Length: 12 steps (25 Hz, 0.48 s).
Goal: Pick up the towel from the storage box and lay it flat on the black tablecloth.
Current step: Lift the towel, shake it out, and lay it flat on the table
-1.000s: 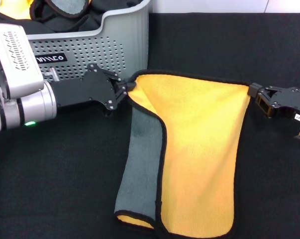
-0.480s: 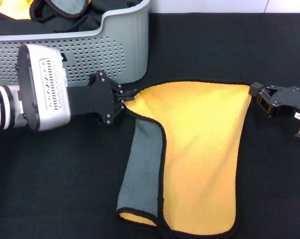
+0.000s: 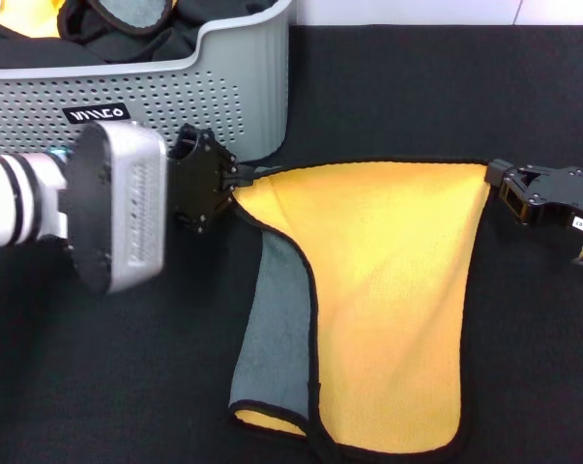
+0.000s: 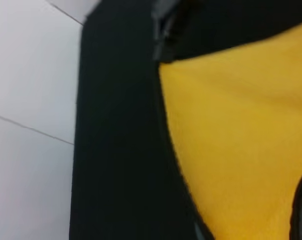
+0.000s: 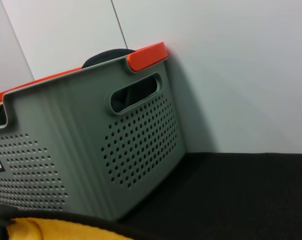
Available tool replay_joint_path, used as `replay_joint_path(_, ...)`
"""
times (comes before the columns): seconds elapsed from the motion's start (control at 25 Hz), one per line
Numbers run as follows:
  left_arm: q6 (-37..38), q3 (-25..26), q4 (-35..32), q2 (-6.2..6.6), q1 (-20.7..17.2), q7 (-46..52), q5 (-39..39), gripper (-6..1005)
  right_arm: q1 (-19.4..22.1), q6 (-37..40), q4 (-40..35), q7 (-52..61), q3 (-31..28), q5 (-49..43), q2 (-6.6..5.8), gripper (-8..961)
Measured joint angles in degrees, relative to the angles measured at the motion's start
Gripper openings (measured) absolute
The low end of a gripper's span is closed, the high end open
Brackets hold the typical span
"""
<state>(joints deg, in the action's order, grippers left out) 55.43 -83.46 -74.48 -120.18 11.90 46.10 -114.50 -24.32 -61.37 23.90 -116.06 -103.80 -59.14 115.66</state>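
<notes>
The towel [image 3: 388, 290] lies yellow side up on the black tablecloth [image 3: 98, 387], its far edge stretched straight between my two grippers. Its left part is folded over, showing a grey strip [image 3: 276, 329]. My left gripper [image 3: 236, 180] is shut on the far left corner, just in front of the storage box [image 3: 233, 87]. My right gripper [image 3: 494, 178] is shut on the far right corner. The left wrist view shows the towel [image 4: 241, 130] on the tablecloth [image 4: 120, 150]. The right wrist view shows the storage box [image 5: 90, 145] and a bit of towel [image 5: 45, 231].
More dark and yellow cloths [image 3: 127, 24] fill the storage box at the back left. The box has an orange rim [image 5: 146, 56] and stands against a white wall [image 5: 231, 65]. Bare tablecloth stretches to the right and behind the towel [image 3: 436, 87].
My left arm has swung its wrist forward and drawn its towel corner slightly lower and left. The towel's far edge has dropped and straightened. The right gripper has stayed put.
</notes>
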Motion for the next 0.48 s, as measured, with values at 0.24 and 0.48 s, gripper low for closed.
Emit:
replay_joint_path(0.24,-9.7,-9.6,-5.9,0.01,-2.9,0.0,-9.0,25,0.0,0.0,0.0,-0.3,0.0,0.0,0.07,2)
replay_joint_path(0.48,-17.6,-16.6,-10.6,-0.01,-6.0,0.4,-16.8,26,0.0,0.0,0.0,-0.4,0.0,0.0,0.09,2)
